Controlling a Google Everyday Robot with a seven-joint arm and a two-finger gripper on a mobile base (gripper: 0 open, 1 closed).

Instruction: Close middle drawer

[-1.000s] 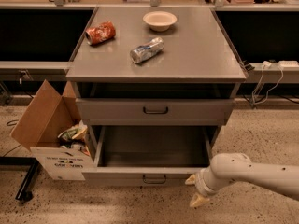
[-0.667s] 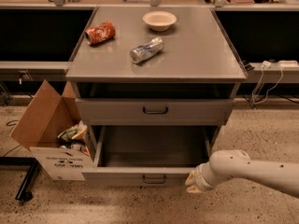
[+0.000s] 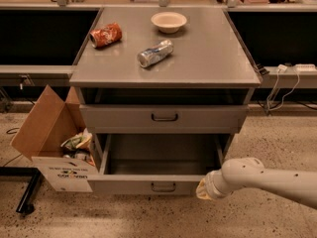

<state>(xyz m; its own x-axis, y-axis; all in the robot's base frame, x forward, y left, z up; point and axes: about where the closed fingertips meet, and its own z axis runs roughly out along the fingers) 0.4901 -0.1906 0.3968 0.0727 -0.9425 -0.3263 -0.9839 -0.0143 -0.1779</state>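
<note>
One drawer stands pulled far out: the middle drawer (image 3: 130, 184), low on the cabinet under the top drawer (image 3: 119, 118). The hand (image 3: 203, 190) sits at the right end of its front, about touching; it is closed.

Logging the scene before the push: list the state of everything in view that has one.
Middle drawer: pulled far out, nothing seen inside.
Top drawer: slightly out.
Red can: on its side.
Silver can: on its side.
Bowl: upright.
Cardboard box: open, with trash inside.
Gripper: at the middle drawer's front, right end.
</note>
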